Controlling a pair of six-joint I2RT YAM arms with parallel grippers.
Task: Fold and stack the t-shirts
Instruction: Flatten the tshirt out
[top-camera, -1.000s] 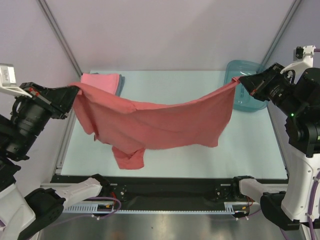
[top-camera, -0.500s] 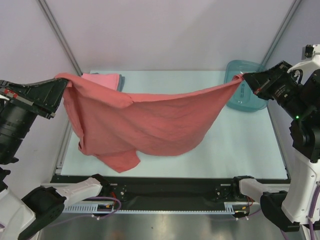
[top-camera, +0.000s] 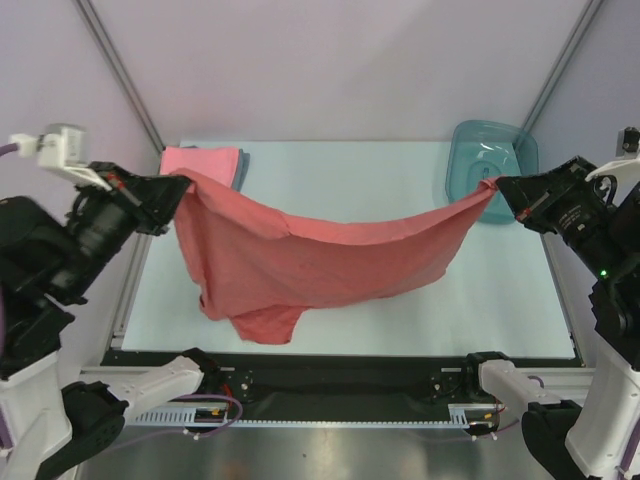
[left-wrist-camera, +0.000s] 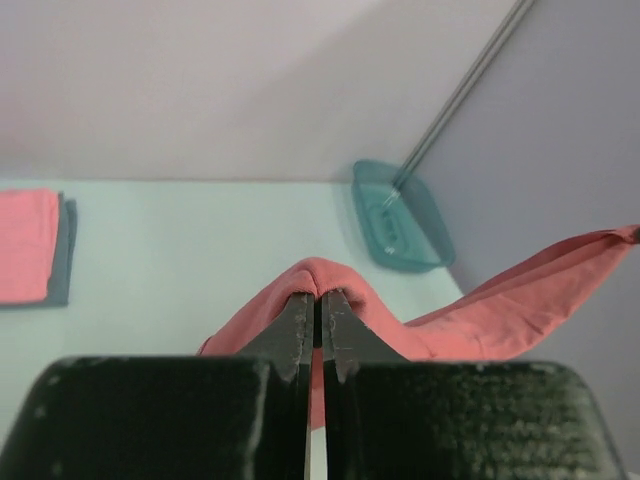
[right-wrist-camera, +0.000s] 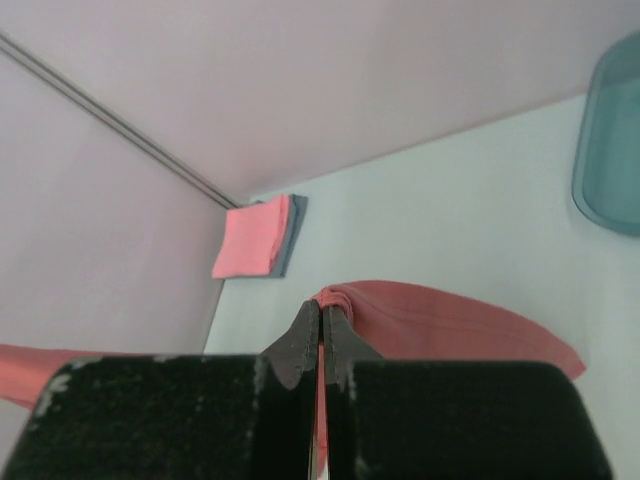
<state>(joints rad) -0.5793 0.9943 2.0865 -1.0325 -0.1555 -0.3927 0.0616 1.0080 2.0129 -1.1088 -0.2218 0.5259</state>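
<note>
Both grippers are pressed together on cloth: the left gripper (top-camera: 183, 185) pinches one upper corner of the brick-red t-shirt (top-camera: 310, 255) and the right gripper (top-camera: 497, 187) pinches the opposite corner, each wrist view showing the jaws closed on a small ridge of red fabric. The shirt hangs stretched between them above the pale table (top-camera: 400, 170), its top edge sagging in a shallow curve. Its bulk droops toward the left, and the lowest fold reaches close to the table's near edge. At the far left corner the folded pink t-shirt (top-camera: 198, 160) lies on top of the folded grey-blue t-shirt (top-camera: 241, 168), just behind the left gripper. The teal tub (top-camera: 480, 150) sits at the far right corner, just behind the right gripper. Pale table surface shows between the stack and the tub, and to the right of the hanging shirt.
</note>
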